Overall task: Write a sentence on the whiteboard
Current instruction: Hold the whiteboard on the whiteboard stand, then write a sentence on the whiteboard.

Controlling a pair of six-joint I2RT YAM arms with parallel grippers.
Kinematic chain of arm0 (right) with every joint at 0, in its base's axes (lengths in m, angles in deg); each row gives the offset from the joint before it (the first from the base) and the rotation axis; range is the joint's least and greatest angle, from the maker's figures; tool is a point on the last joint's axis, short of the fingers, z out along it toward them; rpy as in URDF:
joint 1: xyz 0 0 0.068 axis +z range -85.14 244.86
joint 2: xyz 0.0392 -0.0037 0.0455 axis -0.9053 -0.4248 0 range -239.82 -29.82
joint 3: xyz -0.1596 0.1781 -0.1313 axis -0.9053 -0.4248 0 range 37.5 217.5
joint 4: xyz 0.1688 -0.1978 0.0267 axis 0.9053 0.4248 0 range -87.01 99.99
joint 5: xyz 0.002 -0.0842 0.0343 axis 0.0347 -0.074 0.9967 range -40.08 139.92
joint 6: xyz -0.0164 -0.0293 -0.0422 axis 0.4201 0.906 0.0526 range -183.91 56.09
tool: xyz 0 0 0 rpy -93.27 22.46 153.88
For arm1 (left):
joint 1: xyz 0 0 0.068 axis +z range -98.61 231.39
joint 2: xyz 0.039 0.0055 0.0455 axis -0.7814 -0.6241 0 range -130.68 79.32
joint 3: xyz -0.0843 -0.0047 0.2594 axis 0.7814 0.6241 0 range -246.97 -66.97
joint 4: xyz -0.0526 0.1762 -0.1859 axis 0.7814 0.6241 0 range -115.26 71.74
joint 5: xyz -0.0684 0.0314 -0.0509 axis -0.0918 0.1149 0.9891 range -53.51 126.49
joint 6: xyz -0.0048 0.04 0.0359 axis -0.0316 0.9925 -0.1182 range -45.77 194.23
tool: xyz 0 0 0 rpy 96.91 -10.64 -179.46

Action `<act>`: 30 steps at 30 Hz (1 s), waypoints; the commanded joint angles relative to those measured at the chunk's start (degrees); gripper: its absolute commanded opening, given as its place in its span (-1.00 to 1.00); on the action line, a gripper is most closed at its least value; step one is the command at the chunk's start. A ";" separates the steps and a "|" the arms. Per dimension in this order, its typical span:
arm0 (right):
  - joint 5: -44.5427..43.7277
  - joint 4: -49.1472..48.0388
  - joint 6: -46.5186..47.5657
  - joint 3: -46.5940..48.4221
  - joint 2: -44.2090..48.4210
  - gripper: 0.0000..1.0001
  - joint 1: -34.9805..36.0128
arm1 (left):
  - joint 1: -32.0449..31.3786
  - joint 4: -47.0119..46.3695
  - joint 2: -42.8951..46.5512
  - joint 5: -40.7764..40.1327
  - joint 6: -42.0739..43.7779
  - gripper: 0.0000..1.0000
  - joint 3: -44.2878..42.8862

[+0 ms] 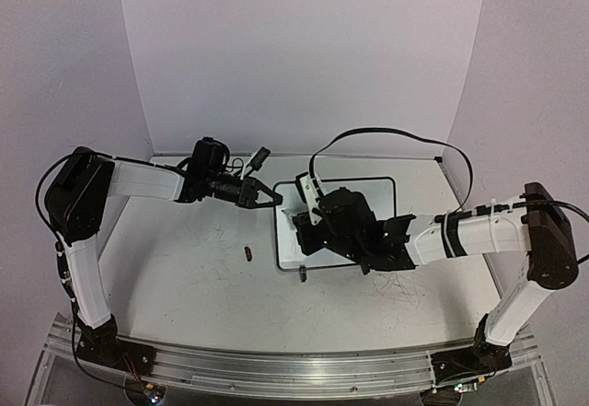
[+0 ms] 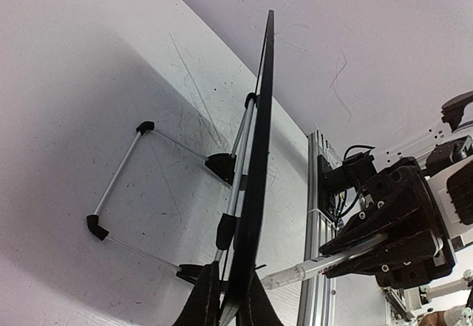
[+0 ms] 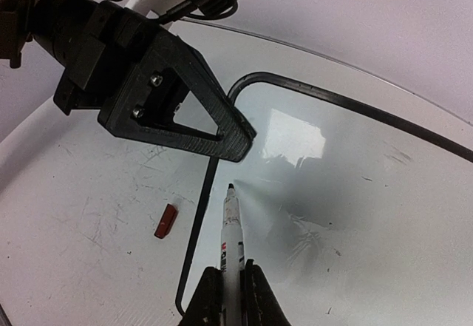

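Left gripper (image 1: 273,196) pinched tight on whiteboard (image 1: 382,199) left edge, centre of overhead view. Right gripper (image 3: 230,285) clamps marker (image 3: 233,226); tip near board's left rim, contact unclear.

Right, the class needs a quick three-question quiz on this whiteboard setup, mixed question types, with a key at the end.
1. True or false: the left gripper is shut on the whiteboard edge.
2. The right gripper holds: A a marker, B an eraser, C a cloth.
3. Fill in: the small red piece lies on the ____ beside the board.
Key: 1 true; 2 A; 3 table.
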 commanded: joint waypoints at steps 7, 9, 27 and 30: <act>0.04 -3.29 0.38 -1.41 2.52 -1.00 0.87 | -0.02 0.75 1.02 -1.98 -0.59 -0.85 0.81; 0.11 -4.50 0.13 -3.20 4.28 -1.00 1.03 | -0.02 0.75 1.11 -2.60 -0.30 -0.86 1.00; 0.73 -7.73 0.83 -12.87 11.63 -1.00 1.70 | -5.17 0.48 6.51 -14.39 6.03 -1.00 8.25; 0.66 -7.05 0.98 -12.58 10.76 -1.00 1.69 | -5.50 0.03 7.92 -16.18 6.90 -1.00 10.18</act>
